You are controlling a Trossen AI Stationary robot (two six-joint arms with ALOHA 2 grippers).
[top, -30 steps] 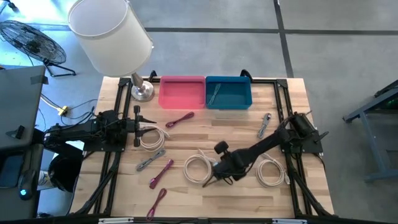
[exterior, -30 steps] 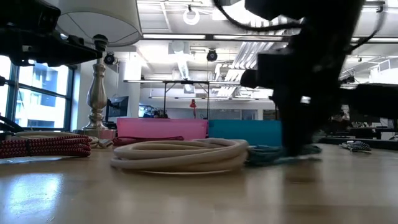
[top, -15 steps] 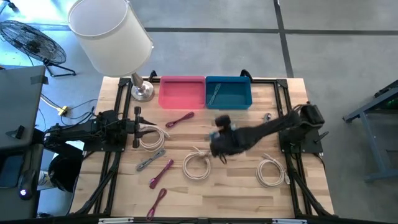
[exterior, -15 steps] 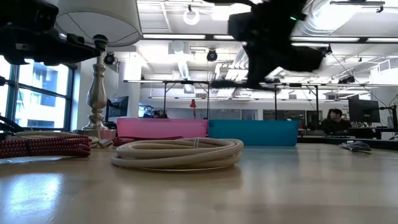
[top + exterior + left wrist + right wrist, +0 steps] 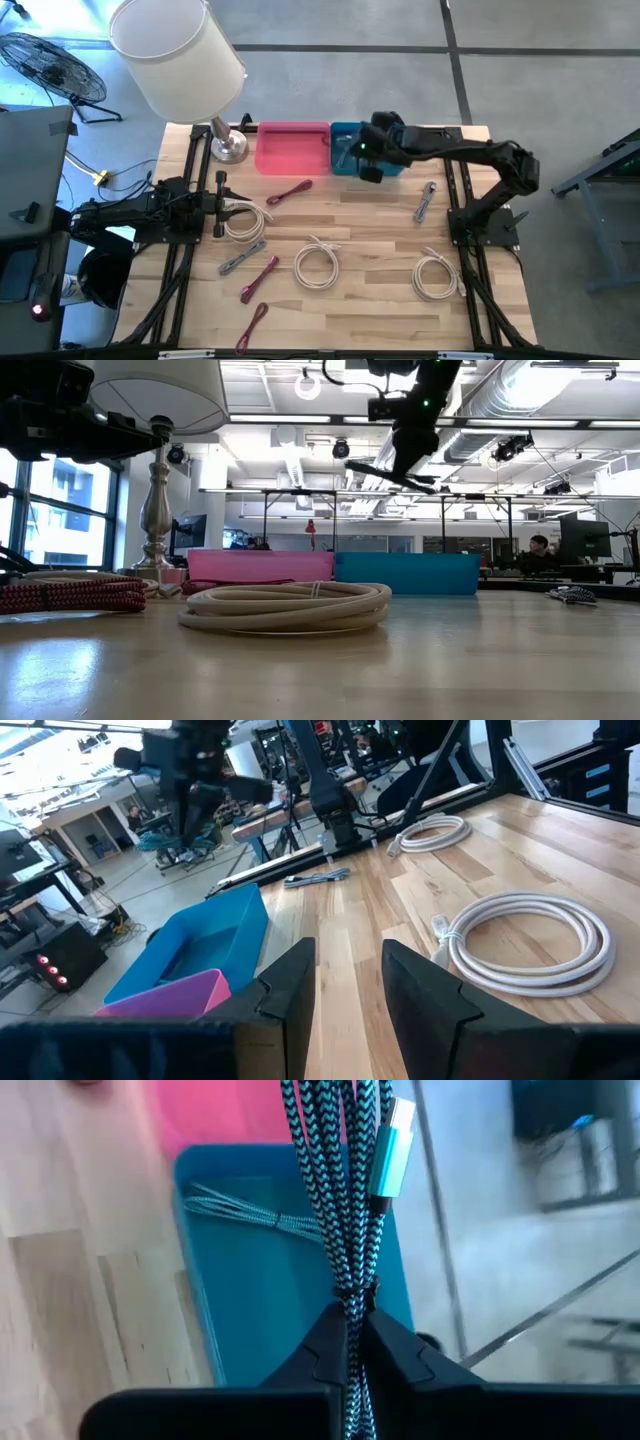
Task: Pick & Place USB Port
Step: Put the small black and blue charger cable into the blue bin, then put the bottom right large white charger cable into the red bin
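One teal braided cable [image 5: 345,1200] hung bundled from my right claw [image 5: 350,1342], whose fingers were clamped tight on it, directly above the blue bin [image 5: 368,152] at the far edge of the bench [image 5: 380,300]. I judged this the placing step: next I needed to lower a little and let go so the bundle dropped beside the cable already inside. My right arm reached far forward, held high. My left claw [image 5: 345,985] waited partly open and empty near a white coil [image 5: 525,940].
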